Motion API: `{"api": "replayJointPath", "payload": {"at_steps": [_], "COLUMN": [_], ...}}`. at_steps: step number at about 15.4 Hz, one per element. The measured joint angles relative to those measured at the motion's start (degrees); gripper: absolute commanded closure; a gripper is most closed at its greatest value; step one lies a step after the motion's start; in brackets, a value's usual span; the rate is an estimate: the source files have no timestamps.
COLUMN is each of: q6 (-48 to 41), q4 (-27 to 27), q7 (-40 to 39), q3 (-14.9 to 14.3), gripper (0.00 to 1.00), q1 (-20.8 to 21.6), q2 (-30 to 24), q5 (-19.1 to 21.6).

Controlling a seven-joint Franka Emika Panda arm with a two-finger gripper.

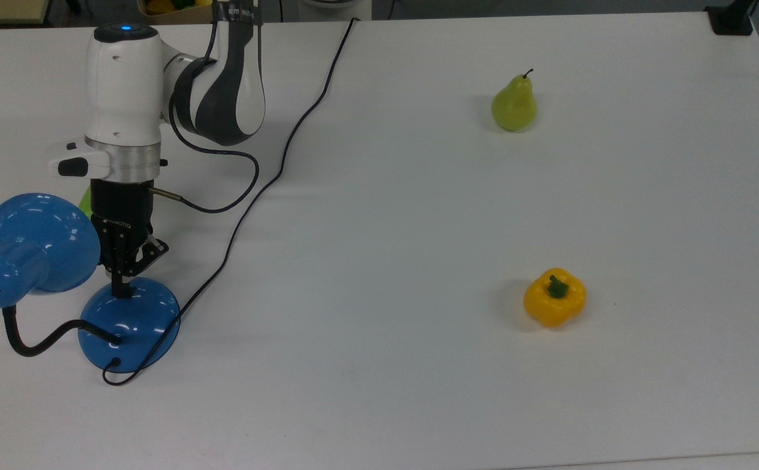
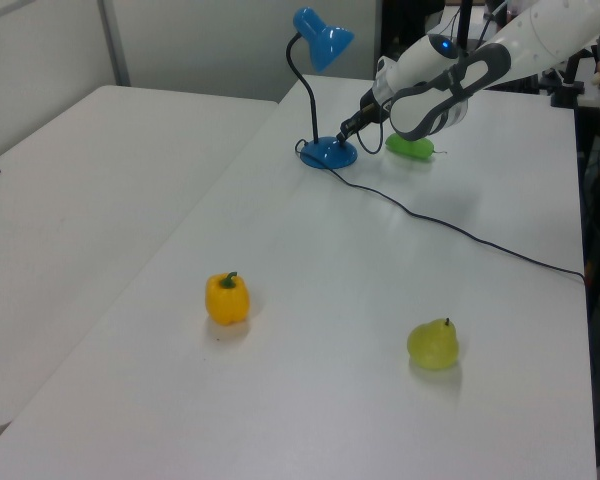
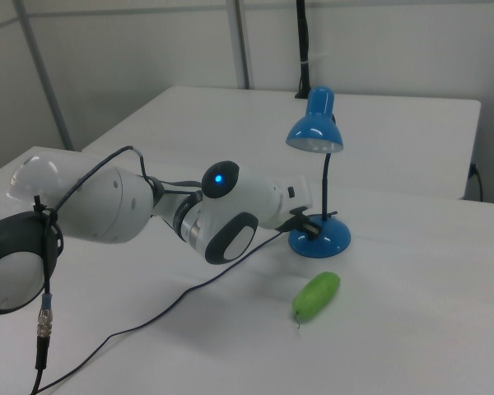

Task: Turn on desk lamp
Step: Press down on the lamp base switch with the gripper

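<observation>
The gripper point(image 1: 120, 289), fingers pinched together into one narrow tip, is pressing down on the dome base of the desk lamp point(image 1: 129, 321), likely to work its switch; the lamp is standing at the top view's left table point(image 1: 419, 228) edge

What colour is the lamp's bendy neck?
Black, clearest in the top view on the desk lamp.

No legible text, (gripper point(image 1: 120, 285) lettering unreadable)
</observation>
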Motion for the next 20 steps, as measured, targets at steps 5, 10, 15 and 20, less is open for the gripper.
{"api": "replayJointPath", "payload": {"at_steps": [5,10,15,20], "q6": [0.0,0.01,0.15,0.14], "q4": [0.08,0.35,0.56,0.4], "q7": [0.0,0.0,-0.01,-0.01], "q3": [0.01,0.02,0.05,0.07], "gripper": [1.0,1.0,1.0,1.0], "q1": [0.0,0.0,0.0,0.02], "q2": [0.16,0.39,0.75,0.48], "q5": [0.0,0.0,0.0,0.0]}}
